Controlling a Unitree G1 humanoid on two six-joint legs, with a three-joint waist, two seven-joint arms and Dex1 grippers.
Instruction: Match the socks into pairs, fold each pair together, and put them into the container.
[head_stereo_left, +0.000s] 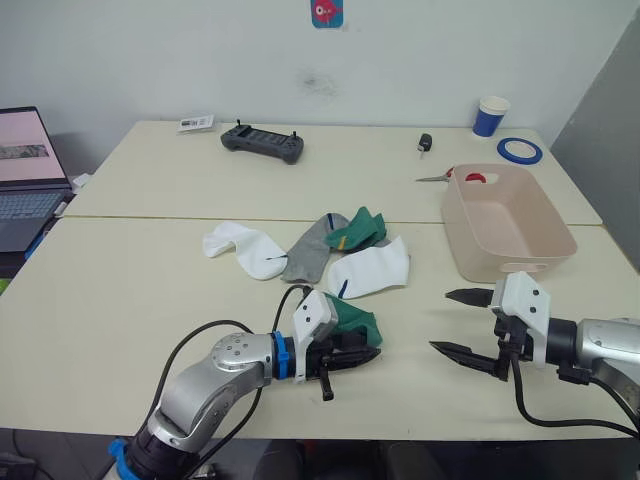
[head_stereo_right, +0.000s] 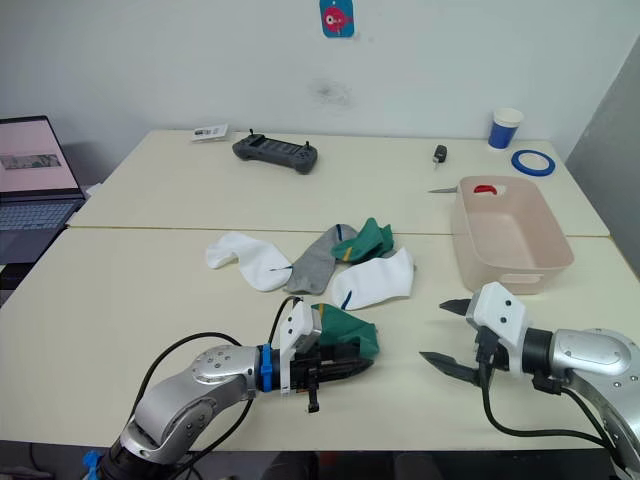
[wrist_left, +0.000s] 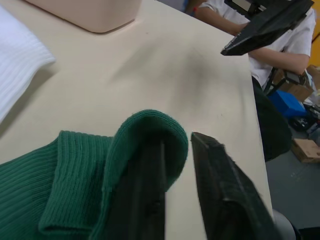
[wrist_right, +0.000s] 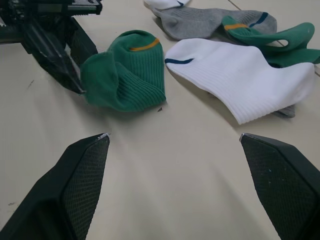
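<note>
My left gripper (head_stereo_left: 358, 352) lies at the table's front, shut on a folded dark green sock (head_stereo_left: 352, 318); in the left wrist view the sock's cuff (wrist_left: 150, 135) drapes over one finger. Further back lie a white sock (head_stereo_left: 243, 247), a grey sock (head_stereo_left: 310, 252), a second green sock (head_stereo_left: 358, 228) and another white sock (head_stereo_left: 372, 268), overlapping in a loose row. The pink-beige container (head_stereo_left: 500, 255) stands at the right. In front of it my right gripper (head_stereo_left: 445, 322) hovers open, its fingers wide apart, pointing left toward the held sock (wrist_right: 125, 70).
At the back of the table lie a black controller (head_stereo_left: 262, 143), a small black object (head_stereo_left: 425, 143), scissors (head_stereo_left: 432, 179), a blue tape roll (head_stereo_left: 519, 150) and a blue-white cup (head_stereo_left: 491, 116). A laptop (head_stereo_left: 25, 170) sits at far left. A person (wrist_left: 280, 45) is beyond the table's front edge.
</note>
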